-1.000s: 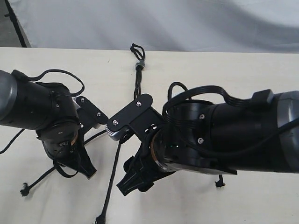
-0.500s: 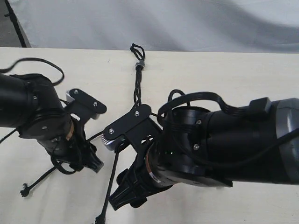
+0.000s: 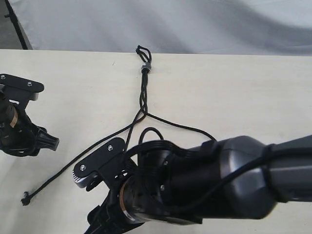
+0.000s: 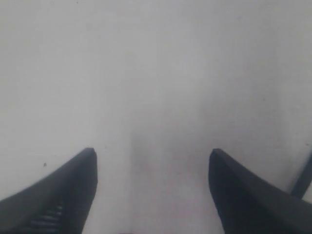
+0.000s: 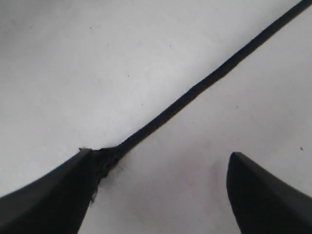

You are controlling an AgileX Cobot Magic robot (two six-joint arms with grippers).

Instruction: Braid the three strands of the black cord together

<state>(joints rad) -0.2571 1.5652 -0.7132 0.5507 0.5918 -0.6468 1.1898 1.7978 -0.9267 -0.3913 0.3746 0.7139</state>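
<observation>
The black cord (image 3: 144, 92) lies on the pale table (image 3: 243, 87), its small loop (image 3: 141, 50) and grey band (image 3: 145, 66) at the far edge. Below a short twisted length, the three strands part. One runs left to a knotted tip (image 3: 25, 199), one runs right (image 3: 185, 127) under the right arm, and one (image 3: 129, 139) goes down under it. My left gripper (image 3: 48, 144) (image 4: 152, 153) stands open over bare table at the far left. My right gripper (image 5: 160, 155) is open, with a strand (image 5: 195, 90) ending in a frayed tip (image 5: 105, 157) against one finger.
The bulky right arm (image 3: 204, 180) covers the near middle and right of the table, and its camera bracket (image 3: 97, 165) sticks out to the left. A grey cloth backdrop (image 3: 195, 24) hangs behind the far edge. A thin dark line (image 4: 302, 180) shows at the edge of the left wrist view.
The left gripper has opened, let go of its strand and drawn back to the far left. The right arm has moved toward the near edge, uncovering the place where the strands part.
</observation>
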